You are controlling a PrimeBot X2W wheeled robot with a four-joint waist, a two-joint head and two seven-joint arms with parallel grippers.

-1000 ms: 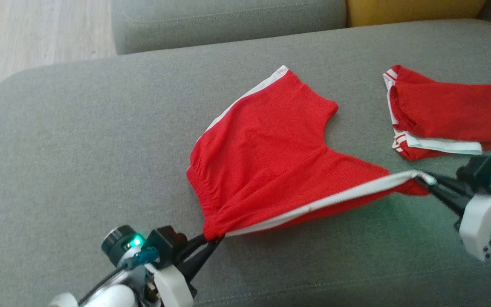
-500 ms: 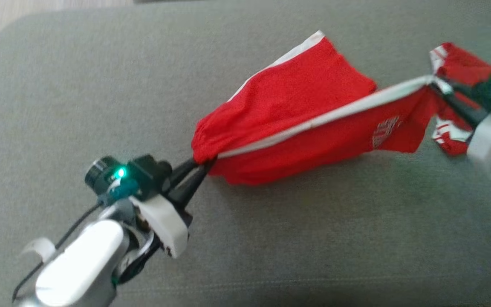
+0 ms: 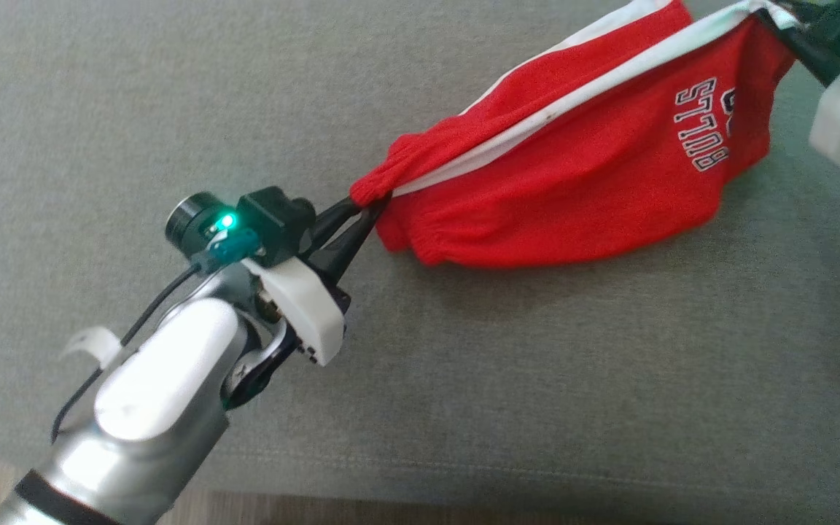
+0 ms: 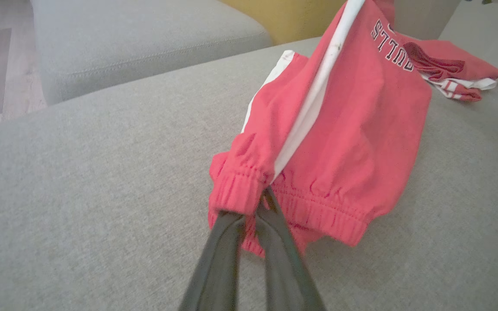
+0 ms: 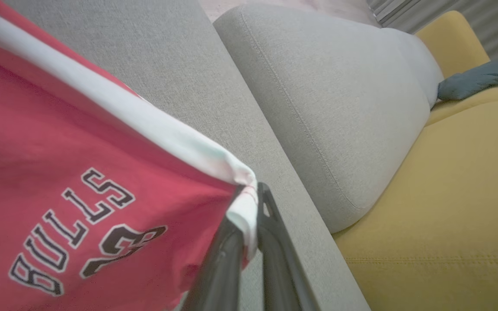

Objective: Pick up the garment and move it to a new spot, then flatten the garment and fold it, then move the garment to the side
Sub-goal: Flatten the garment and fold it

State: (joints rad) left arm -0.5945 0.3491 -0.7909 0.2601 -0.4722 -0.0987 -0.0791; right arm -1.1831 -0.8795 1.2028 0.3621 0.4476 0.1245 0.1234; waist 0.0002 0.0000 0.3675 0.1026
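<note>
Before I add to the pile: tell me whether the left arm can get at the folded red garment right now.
Probably not. The left gripper is shut on the shorts at the waistband, the right gripper holds their other end, and the folded garment lies beyond the shorts.

My shorts (image 3: 580, 182) are soft matt knit cloth, the waistband (image 4: 318, 211) puckered. The sofa (image 3: 172, 109) is coarse matt grey weave. My left arm (image 3: 157, 394) has a glossy white plastic shell; my left pincer (image 3: 370, 208) looks matt black.
</note>
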